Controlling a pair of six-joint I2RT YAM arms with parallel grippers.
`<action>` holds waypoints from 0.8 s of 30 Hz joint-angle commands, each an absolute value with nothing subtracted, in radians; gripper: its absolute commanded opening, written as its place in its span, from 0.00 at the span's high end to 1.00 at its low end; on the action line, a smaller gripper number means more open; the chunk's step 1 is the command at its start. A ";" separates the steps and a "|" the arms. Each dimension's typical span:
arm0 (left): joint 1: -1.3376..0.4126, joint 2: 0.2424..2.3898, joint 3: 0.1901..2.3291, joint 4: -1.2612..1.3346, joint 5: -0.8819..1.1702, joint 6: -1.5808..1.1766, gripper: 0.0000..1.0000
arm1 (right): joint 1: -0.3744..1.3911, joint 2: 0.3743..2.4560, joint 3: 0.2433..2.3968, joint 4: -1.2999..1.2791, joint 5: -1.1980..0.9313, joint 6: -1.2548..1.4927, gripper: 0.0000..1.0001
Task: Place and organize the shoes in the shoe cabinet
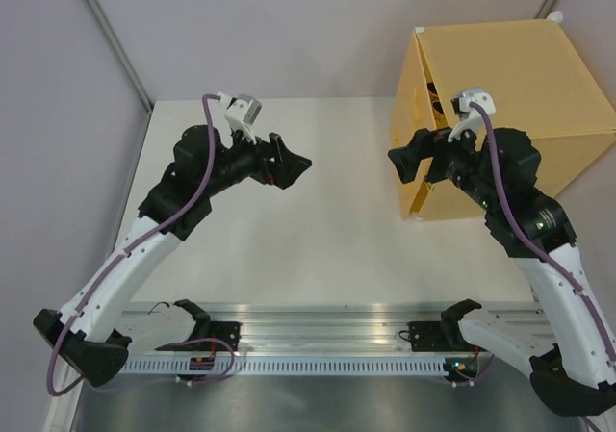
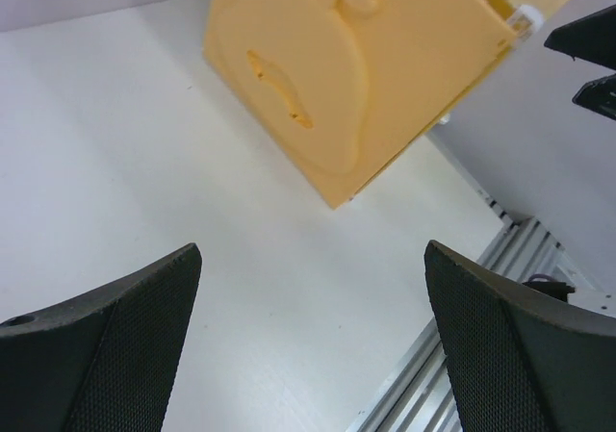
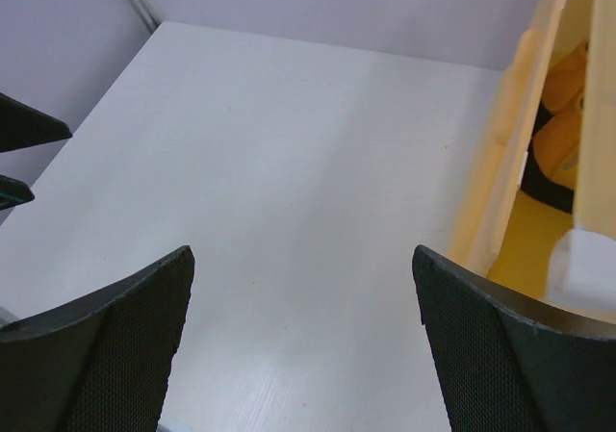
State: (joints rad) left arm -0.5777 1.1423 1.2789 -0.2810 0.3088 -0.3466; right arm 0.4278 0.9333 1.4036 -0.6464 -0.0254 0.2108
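The yellow-orange shoe cabinet stands at the back right of the white table. Its door on the left face is ajar by a narrow gap. The left wrist view shows the door's embossed outer face. Through the gap, the right wrist view shows gold-toned shoes with black parts inside the cabinet; the white shoes are hidden. My left gripper is open and empty over the table's middle. My right gripper is open and empty just in front of the door's near edge.
A white corner connector sits at the cabinet's near corner. An aluminium rail carries both arm bases along the near edge. Pale walls and a slanted metal post bound the table on the left and behind.
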 commanded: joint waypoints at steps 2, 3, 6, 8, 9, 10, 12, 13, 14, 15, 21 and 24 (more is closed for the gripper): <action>-0.574 1.013 1.198 -0.465 0.066 -0.287 0.00 | 0.426 1.012 1.417 -0.629 -0.117 0.236 0.02; -0.574 0.990 1.186 -0.481 0.046 -0.282 0.00 | 0.426 1.026 1.414 -0.623 -0.115 0.244 0.02; -0.574 0.918 1.144 -0.549 -0.024 -0.259 0.00 | 0.426 1.058 1.384 -0.582 -0.068 0.270 0.03; -0.574 0.882 1.115 -0.571 -0.069 -0.258 0.00 | 0.426 1.072 1.358 -0.558 -0.035 0.284 0.03; -0.574 0.856 1.098 -0.586 -0.092 -0.255 0.00 | 0.426 1.084 1.350 -0.548 0.024 0.308 0.03; -0.574 0.842 1.092 -0.591 -0.103 -0.253 0.00 | 0.426 1.085 1.347 -0.548 0.069 0.320 0.03; -0.574 0.822 1.083 -0.601 -0.120 -0.250 0.00 | 0.426 1.094 1.342 -0.551 0.142 0.353 0.03; -0.574 0.809 1.080 -0.606 -0.132 -0.244 0.00 | 0.426 1.094 1.335 -0.551 0.179 0.365 0.03; -0.574 0.804 1.081 -0.607 -0.138 -0.241 0.00 | 0.426 1.094 1.332 -0.551 0.233 0.373 0.03; -0.574 0.799 1.083 -0.614 -0.143 -0.233 0.00 | 0.426 1.092 1.328 -0.555 0.267 0.379 0.03; -0.574 0.790 1.103 -0.632 -0.167 -0.212 0.00 | 0.426 1.097 1.316 -0.584 0.414 0.374 0.03; -0.574 0.784 1.103 -0.635 -0.175 -0.210 0.00 | 0.426 1.100 1.307 -0.592 0.448 0.365 0.03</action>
